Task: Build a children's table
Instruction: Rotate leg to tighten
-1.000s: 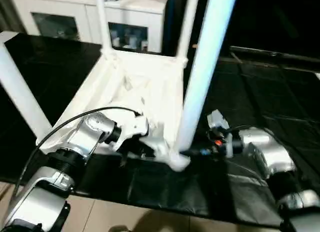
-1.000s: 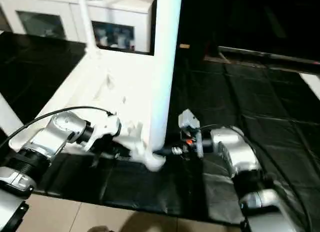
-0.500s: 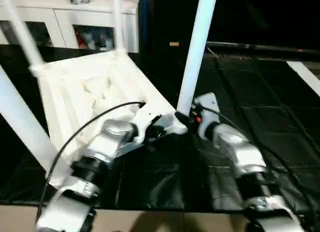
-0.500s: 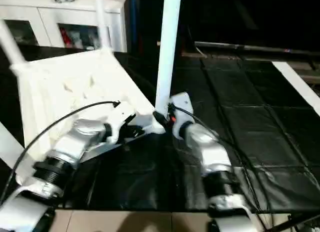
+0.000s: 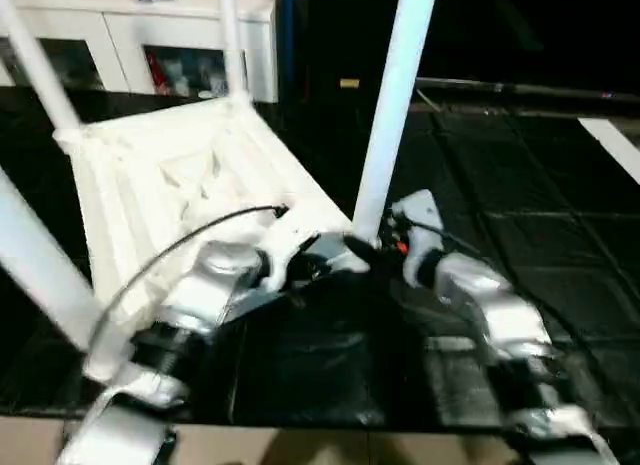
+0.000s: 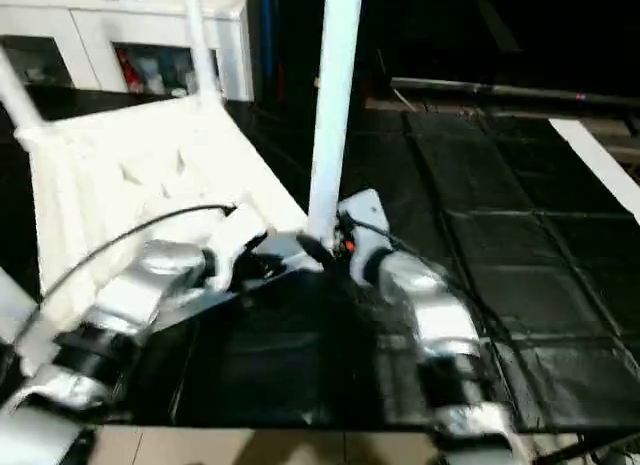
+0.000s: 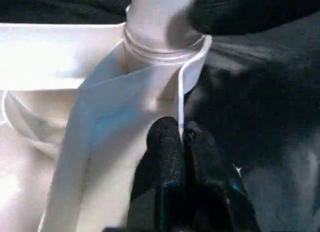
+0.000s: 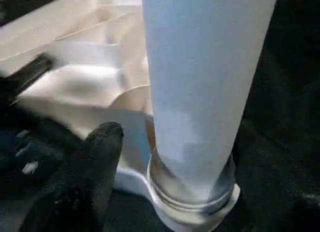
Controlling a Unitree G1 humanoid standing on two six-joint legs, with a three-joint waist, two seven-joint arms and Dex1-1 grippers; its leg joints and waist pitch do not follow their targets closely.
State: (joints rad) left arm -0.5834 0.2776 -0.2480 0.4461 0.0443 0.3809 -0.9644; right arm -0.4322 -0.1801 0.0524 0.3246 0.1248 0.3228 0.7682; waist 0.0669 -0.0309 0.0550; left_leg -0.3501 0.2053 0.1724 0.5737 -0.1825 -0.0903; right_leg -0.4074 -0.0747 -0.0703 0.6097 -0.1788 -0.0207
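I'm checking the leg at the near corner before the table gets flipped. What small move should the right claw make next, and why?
Probably close the right claw around the near leg just above its collar. One finger stands beside the leg base, apart from it, while the left claw pinches the table frame's edge.

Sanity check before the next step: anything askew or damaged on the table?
Nothing looks damaged. The children's table lies upside down on the black mat, legs up; the near leg sits in its corner socket.
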